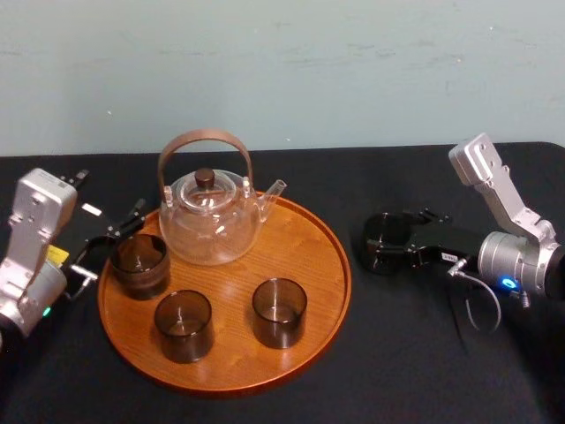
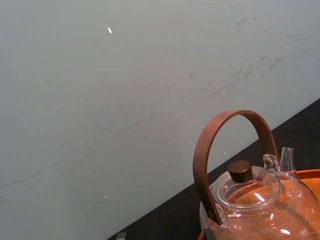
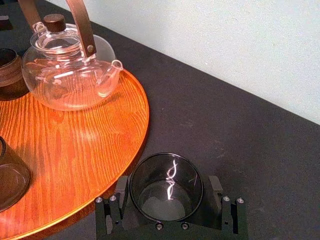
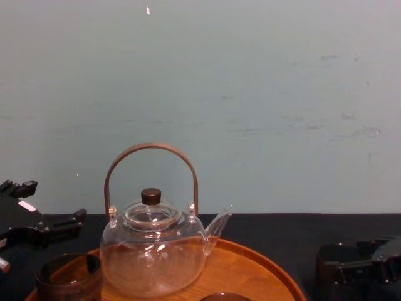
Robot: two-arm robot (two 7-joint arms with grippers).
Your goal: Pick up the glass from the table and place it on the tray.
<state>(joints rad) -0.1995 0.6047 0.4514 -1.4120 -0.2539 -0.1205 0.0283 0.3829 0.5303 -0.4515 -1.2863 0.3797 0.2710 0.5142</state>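
Observation:
A dark smoky glass (image 3: 166, 187) stands on the black table just right of the tray (image 1: 309, 353), off its rim. My right gripper (image 1: 381, 240) is open around it, one finger on each side, as the right wrist view shows. The glass (image 1: 386, 231) rests on the cloth. The round orange-brown wooden tray (image 3: 75, 150) carries a glass teapot (image 1: 212, 216) and three more dark glasses (image 1: 184, 324). My left gripper (image 1: 110, 243) is open at the tray's left edge, beside the left-hand glass (image 1: 139, 263).
The teapot's tall wooden handle (image 4: 150, 150) rises over the back of the tray. A pale wall closes off the back of the table. Bare wood (image 1: 300, 247) shows on the tray's right part, between teapot spout and rim.

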